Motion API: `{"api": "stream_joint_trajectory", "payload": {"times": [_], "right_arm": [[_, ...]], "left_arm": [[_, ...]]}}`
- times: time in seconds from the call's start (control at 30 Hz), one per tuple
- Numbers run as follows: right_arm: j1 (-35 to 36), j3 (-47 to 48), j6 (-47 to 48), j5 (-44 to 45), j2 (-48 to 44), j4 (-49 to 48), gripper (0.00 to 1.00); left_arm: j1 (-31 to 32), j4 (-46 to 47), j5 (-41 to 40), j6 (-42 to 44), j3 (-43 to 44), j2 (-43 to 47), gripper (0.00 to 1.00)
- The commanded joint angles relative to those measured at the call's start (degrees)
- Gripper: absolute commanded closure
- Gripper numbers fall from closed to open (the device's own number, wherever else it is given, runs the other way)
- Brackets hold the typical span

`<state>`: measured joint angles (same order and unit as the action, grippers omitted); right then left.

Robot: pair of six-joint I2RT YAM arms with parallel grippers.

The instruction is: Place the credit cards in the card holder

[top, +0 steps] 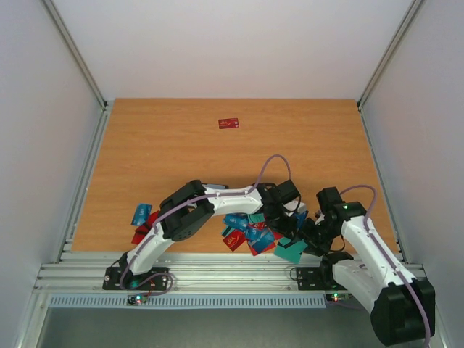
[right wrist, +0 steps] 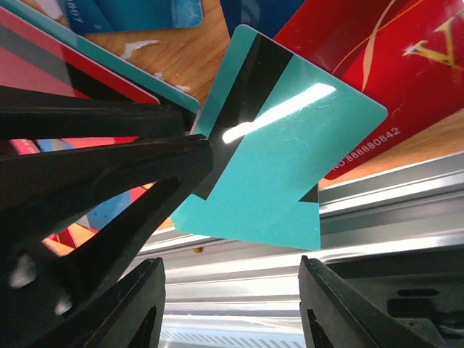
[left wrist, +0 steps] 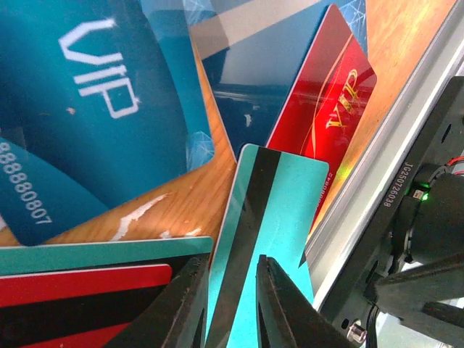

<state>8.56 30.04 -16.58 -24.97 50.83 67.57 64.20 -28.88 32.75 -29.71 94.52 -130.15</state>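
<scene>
My left gripper (left wrist: 232,290) is part open just over a teal credit card with a black stripe (left wrist: 272,217), which lies at the table's near edge. From above, this teal card (top: 290,251) sits between the left gripper (top: 285,220) and the right gripper (top: 313,235). My right gripper (right wrist: 232,272) stands open and empty just short of the teal card (right wrist: 283,167). Several red, blue and teal credit cards (top: 246,232) lie in a pile behind it. The card holder is not visible in any view.
A lone red card (top: 228,123) lies far back on the wooden table (top: 167,152). A few cards (top: 141,217) lie at the left near the left arm. The aluminium rail (top: 217,275) runs along the near edge, right under the teal card.
</scene>
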Motion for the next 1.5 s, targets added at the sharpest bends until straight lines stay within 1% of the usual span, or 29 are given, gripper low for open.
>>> {"api": "stream_joint_trajectory", "payload": {"times": [0.0, 0.1, 0.23, 0.27, 0.3, 0.33, 0.4, 0.43, 0.53, 0.67, 0.77, 0.87, 0.93, 1.2, 1.37, 1.47], "right_arm": [[-0.3, -4.5, -2.4, -3.8, 4.5, 0.9, 0.48], [-0.2, -5.5, -3.4, -4.1, 6.7, -1.1, 0.47], [0.0, -6.2, -4.0, -3.9, 8.7, -2.7, 0.44], [0.1, -5.9, -4.0, -3.1, 9.0, -2.4, 0.42], [0.3, -5.7, -4.1, -2.4, 9.4, -2.1, 0.37], [0.5, -5.6, -4.5, -2.1, 9.6, -2.0, 0.29], [0.9, -5.8, -5.7, -1.9, 10.1, -1.3, 0.22], [1.1, -6.1, -6.8, -2.5, 10.2, -1.0, 0.19], [2.0, -7.4, -10.2, -3.4, 8.5, -0.8, 0.16], [2.2, -8.7, -12.1, -3.9, 7.1, -2.9, 0.16], [4.2, -10.0, -15.9, -4.1, 5.9, -4.4, 0.17], [7.7, -13.4, -23.8, -5.4, 3.7, -8.2, 0.16], [9.9, -14.5, -27.4, -4.0, 1.9, -9.1, 0.16], [11.5, -13.9, -29.7, 1.7, -1.2, -6.9, 0.16], [14.6, -12.6, -30.9, 4.3, 1.6, -9.0, 0.17], [18.4, -13.1, -32.9, 4.1, 5.5, -15.1, 0.18]], "left_arm": [[-1.3, -2.9, -6.3, 1.6, -0.8, -3.9, 0.78], [-2.2, -2.3, -6.5, 1.1, -1.3, -3.9, 0.78], [-3.3, -1.7, -5.9, 0.4, -1.4, -4.0, 0.78], [-3.4, -1.6, -5.6, 0.5, -1.4, -4.1, 0.78], [-3.5, -1.6, -5.5, 0.7, -1.4, -4.2, 0.78], [-3.6, -1.5, -5.3, 0.7, -1.5, -4.3, 0.78], [-3.8, -1.5, -5.1, 0.8, -1.4, -4.6, 0.78], [-3.9, -1.6, -5.0, 0.8, -1.3, -4.7, 0.78], [-4.1, -1.6, -4.7, 0.8, -1.2, -4.7, 0.78], [-4.2, -1.6, -3.8, 1.0, -1.2, -4.7, 0.78], [-4.2, -1.7, -3.2, 1.1, -1.0, -4.7, 0.78], [-4.2, -2.2, -2.7, 1.3, -0.4, -4.7, 0.78], [-4.3, -2.6, -2.5, 1.7, 0.1, -4.7, 0.78], [-4.6, -3.1, -1.6, 2.6, -0.2, -4.5, 0.79], [-4.9, -3.0, -1.1, 3.2, -1.3, -4.0, 0.78], [-5.3, -3.4, -0.9, 3.9, -1.3, -4.0, 0.78]]}}
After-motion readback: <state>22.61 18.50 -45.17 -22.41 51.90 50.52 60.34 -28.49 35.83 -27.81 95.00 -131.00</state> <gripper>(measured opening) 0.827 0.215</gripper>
